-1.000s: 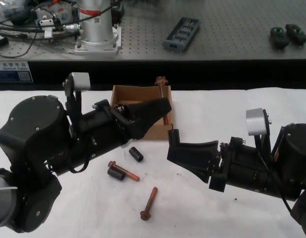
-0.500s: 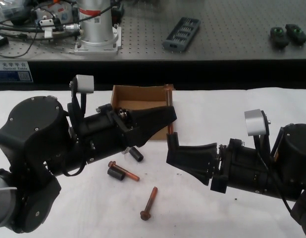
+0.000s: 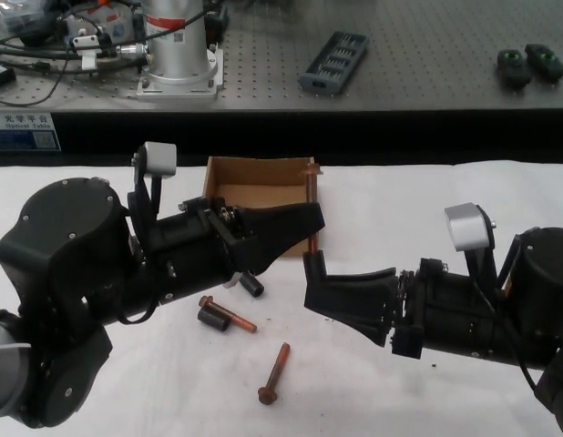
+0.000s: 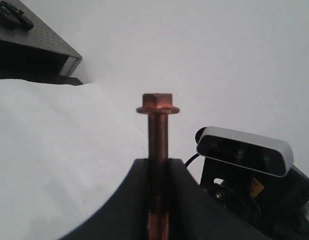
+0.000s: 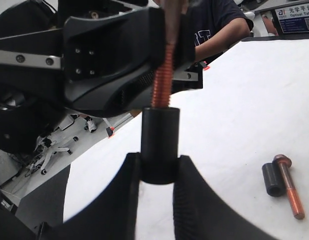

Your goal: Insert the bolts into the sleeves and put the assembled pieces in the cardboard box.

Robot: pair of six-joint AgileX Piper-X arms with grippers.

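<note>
Seemingly, the bolt (image 5: 163, 75) tip hides inside the sleeve (image 5: 159, 145).

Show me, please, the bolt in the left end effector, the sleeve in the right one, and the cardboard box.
bolt (image 4: 158, 135), left wrist view, on its shank below the head.
sleeve (image 5: 159, 142), right wrist view, on its side.
cardboard box (image 3: 256, 180), high view, on its bare inner wall.

Both arms were matt black, their bulky joint housings (image 3: 67, 246) dotted with small screws. A silver-grey camera (image 3: 159, 157) topped each wrist, thin black cables (image 3: 136, 314) looped alongside, and the left gripper (image 3: 311, 217) and right gripper (image 3: 309, 269) tapered darkly.
</note>
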